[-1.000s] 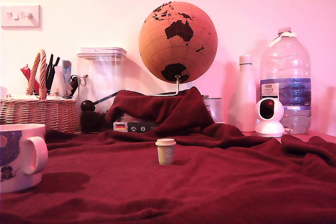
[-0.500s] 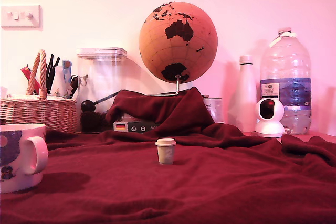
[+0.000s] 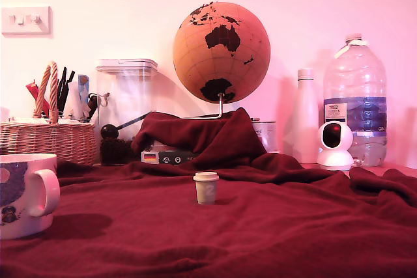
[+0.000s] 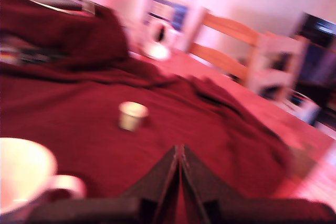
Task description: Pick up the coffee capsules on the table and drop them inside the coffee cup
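One capsule [image 3: 206,187] is seen upright on the red-draped tabletop [image 3: 273,232], rim up, well apart from the cup [image 3: 25,193] at the exterior view's left edge. In the wrist view the claw [image 4: 179,153] is closed, tips together and holding nothing, above the cloth and short of the capsule [image 4: 132,115]. For a sound pick, the claw is to be opened before descent, centred over the rim, and closed on the tapered body (the soft cloth may let the capsule tip). Against the earlier exterior frames, capsule and cup are found unmoved.
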